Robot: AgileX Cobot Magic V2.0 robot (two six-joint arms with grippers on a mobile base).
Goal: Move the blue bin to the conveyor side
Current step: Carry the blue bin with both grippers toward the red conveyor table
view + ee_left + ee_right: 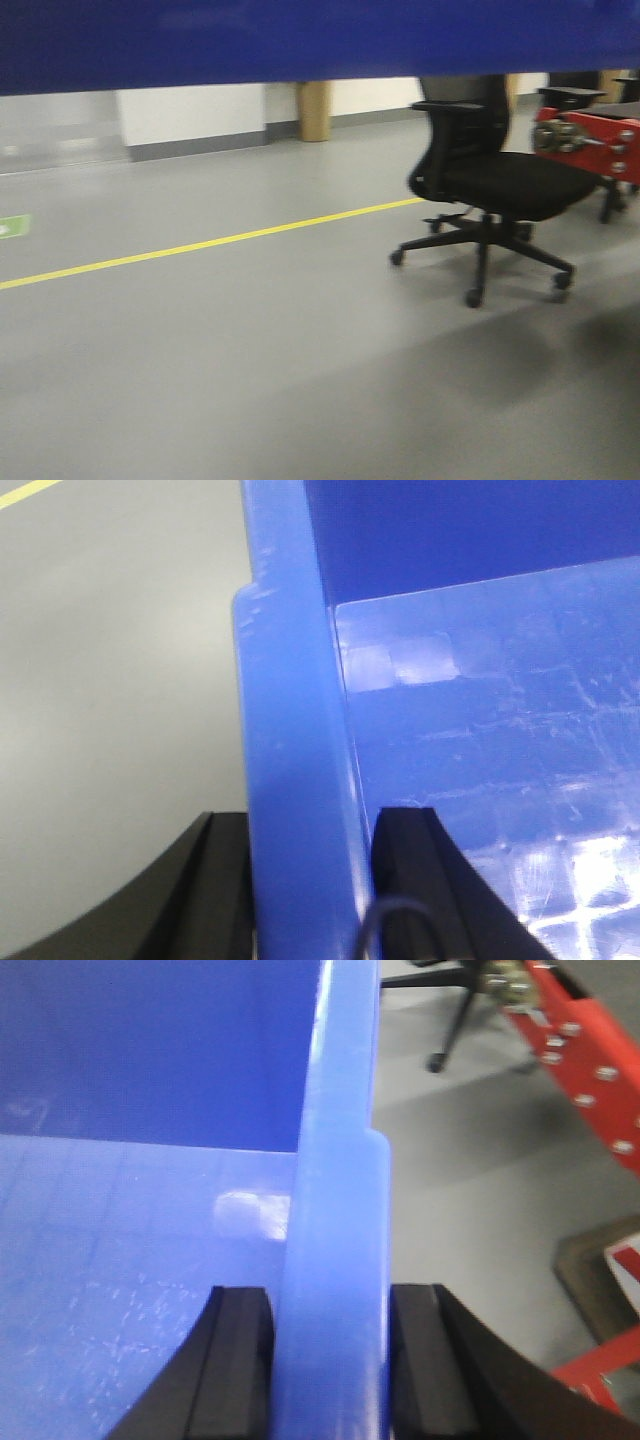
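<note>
Two walls of the blue bin [300, 40] are being pinched: the left gripper [310, 880] is clenching one side wall, the right gripper [330, 1360] the opposite, above grey floor [250, 350].

A grey floor [250, 380] carries a thin yellow line [200, 243]. A black office chair [495, 180] stands beside a red metal frame [600, 140], with a white wall [190, 112] behind.
</note>
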